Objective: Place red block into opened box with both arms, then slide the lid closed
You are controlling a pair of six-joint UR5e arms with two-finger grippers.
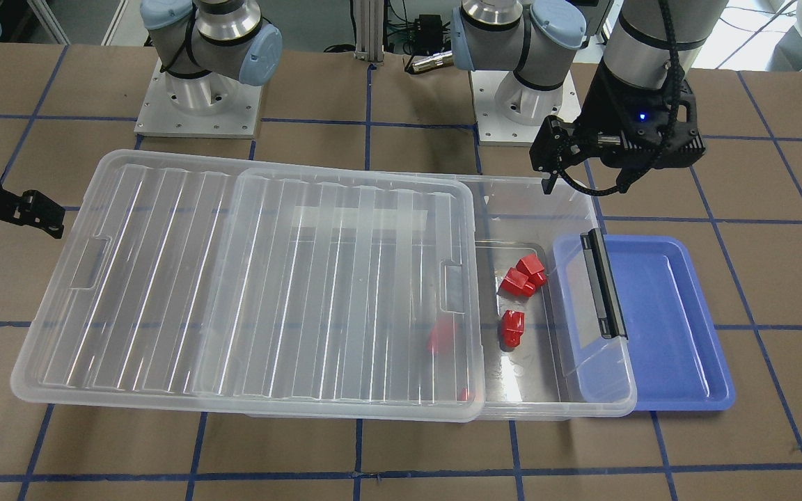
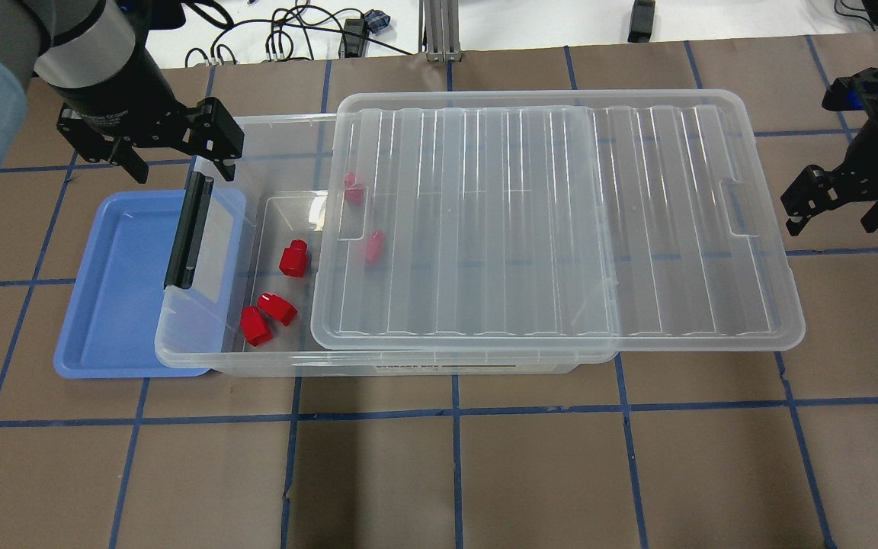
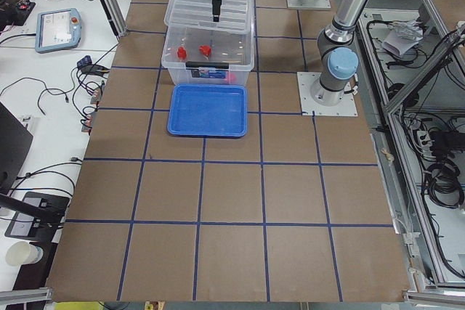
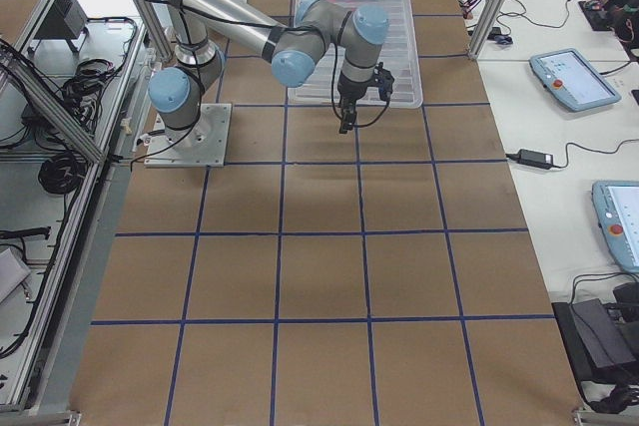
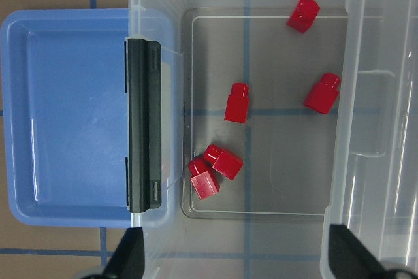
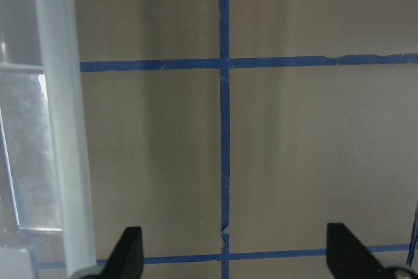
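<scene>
Red block (image 2: 293, 258) in box (image 2: 378, 364) with others; your left gripper (image 2: 174, 151) spread, empty, above open end. Right gripper (image 2: 835, 207) spread beside overhanging lid (image 2: 553, 221), likely placed to push.

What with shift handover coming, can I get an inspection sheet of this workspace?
Surface: brown table with a blue tape grid.
Job's things: five red blocks in the box, two of them under the lid; lid covers most of the box, black-bar end uncovered.
Clutter: blue tray beside the box's black-bar end.
Grippers: left gripper open above the uncovered end; right gripper open beyond the lid's other end; both hold nothing.
Cables: loose cables past the table's far edge.
Surroundings: control pendant on a side bench.
</scene>
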